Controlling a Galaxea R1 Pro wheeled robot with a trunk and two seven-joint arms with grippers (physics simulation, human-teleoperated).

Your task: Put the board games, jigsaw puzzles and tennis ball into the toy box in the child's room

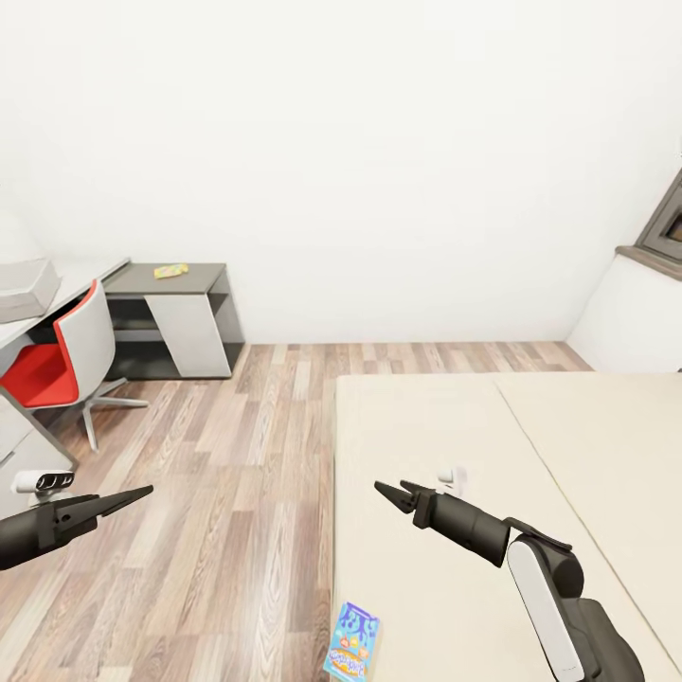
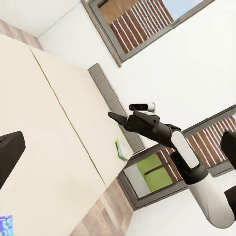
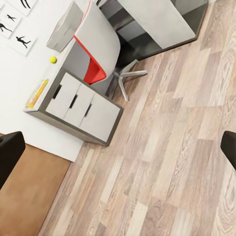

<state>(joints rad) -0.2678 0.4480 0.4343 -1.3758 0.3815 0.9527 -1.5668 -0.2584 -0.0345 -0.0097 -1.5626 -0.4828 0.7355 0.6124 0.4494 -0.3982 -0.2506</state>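
A blue board game [image 1: 351, 642] lies on the cream bed [image 1: 530, 445] near its floor-side edge. A small pale green board game [image 2: 122, 148] rests on the bed by the grey headboard. My right gripper [image 1: 396, 494] hovers open and empty over the mattress. Over the wood floor beside the bed, my left gripper [image 1: 133, 495] is also open and empty. The grey toy box [image 1: 24, 289] stands on the light table top. On the dark desk part lies a flat yellow-green slab [image 1: 171, 271]. The tennis ball [image 3: 52, 59] and a flat yellow-red item [image 3: 37, 93] sit on the table.
A red and grey swivel chair [image 1: 59, 365] stands at the table. White drawer fronts [image 3: 81, 105] face the floor. Wood-plank floor [image 1: 237, 455] runs between bed and table. A grey-framed window [image 1: 668, 223] is at the far right.
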